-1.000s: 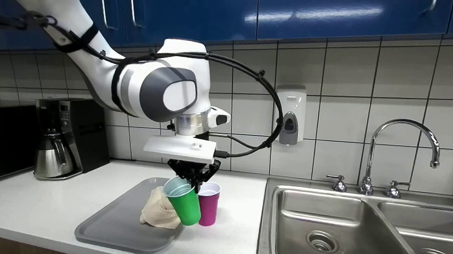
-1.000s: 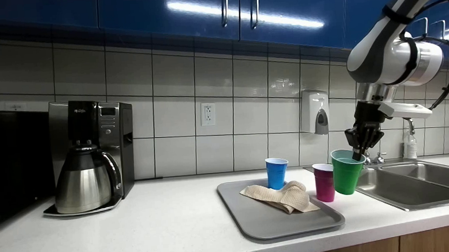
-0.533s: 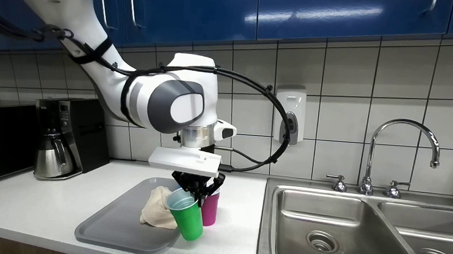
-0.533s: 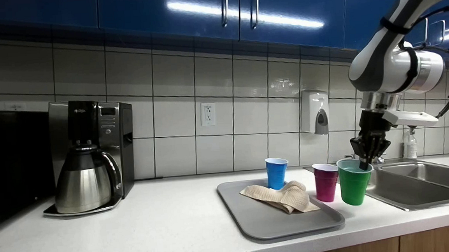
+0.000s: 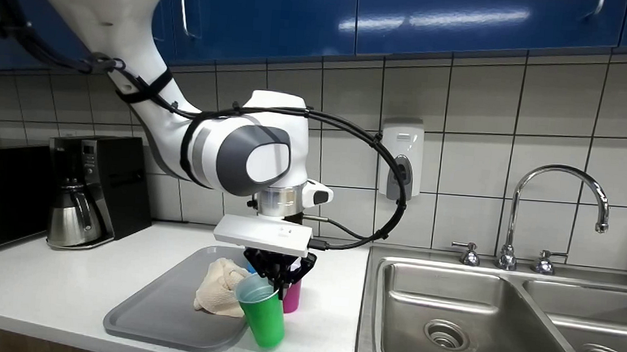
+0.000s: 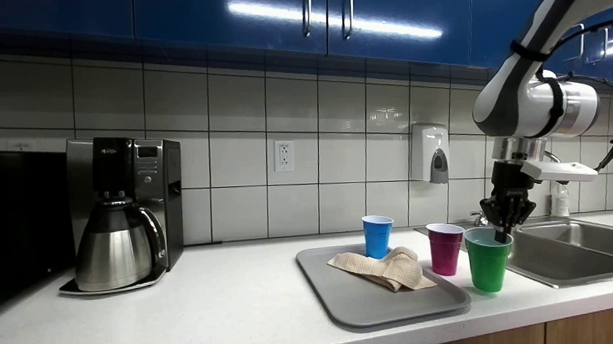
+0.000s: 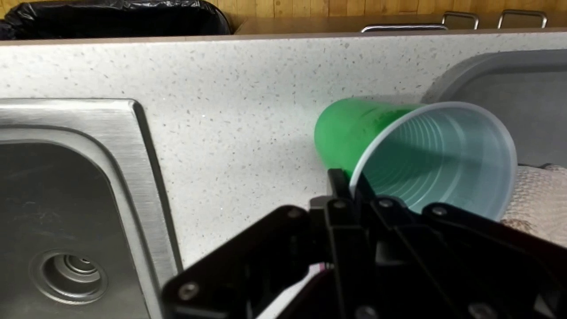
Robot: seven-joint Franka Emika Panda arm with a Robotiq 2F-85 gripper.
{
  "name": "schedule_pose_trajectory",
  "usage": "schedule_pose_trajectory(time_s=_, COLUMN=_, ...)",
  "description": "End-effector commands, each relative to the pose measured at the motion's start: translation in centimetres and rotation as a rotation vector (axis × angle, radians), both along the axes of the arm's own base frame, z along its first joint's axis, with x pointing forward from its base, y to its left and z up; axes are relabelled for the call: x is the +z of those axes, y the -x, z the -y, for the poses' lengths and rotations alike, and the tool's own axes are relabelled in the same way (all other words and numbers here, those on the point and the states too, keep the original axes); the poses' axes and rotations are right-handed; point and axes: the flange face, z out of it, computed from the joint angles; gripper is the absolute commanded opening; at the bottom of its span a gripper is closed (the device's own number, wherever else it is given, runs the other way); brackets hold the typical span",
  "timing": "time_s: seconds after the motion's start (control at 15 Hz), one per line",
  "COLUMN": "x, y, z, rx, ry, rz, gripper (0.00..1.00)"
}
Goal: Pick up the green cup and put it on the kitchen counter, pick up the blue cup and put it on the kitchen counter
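The green cup hangs from my gripper, which is shut on its rim, one finger inside and one outside. The wrist view shows the green cup pinched between the fingertips. The cup is tilted, its base at or just above the kitchen counter, between the tray and the sink; I cannot tell if it touches. The blue cup stands upright at the back of the grey tray; in an exterior view only a blue sliver shows behind the gripper.
The purple cup stands on the counter just behind the green cup. The grey tray holds a crumpled beige napkin. The steel sink lies beside the green cup. A coffee maker stands farther along the counter.
My gripper has come down with the green cup, from above the counter to close to its surface, shifting slightly toward the sink and front edge. The blue cup, purple cup and tray have not moved.
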Motion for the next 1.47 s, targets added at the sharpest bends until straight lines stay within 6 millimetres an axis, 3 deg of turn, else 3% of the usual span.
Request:
schedule_pose_trajectory(time_s=0.0, x=-0.4, y=-0.8, z=0.8, rx=-0.023, ry=0.004, rz=-0.015, gripper=0.01)
schedule_pose_trajectory(time_s=0.07, x=-0.6, y=-0.9, z=0.8, rx=-0.025, ry=0.004, rz=-0.019, gripper=0.30)
schedule_pose_trajectory(time_s=0.2, x=-0.7, y=-1.0, z=0.9, rx=-0.027, ry=0.004, rz=-0.023, gripper=0.36)
schedule_pose_trajectory(time_s=0.73, x=-0.4, y=-1.3, z=1.3, rx=-0.035, ry=0.008, rz=-0.017, gripper=0.96)
schedule_pose_trajectory(time_s=0.8, x=-0.2, y=-1.3, z=1.4, rx=-0.036, ry=0.009, rz=-0.014, gripper=1.00)
schedule_pose_trajectory(time_s=1.4, x=2.9, y=-1.9, z=1.4, rx=-0.034, ry=0.019, rz=0.055, gripper=1.00)
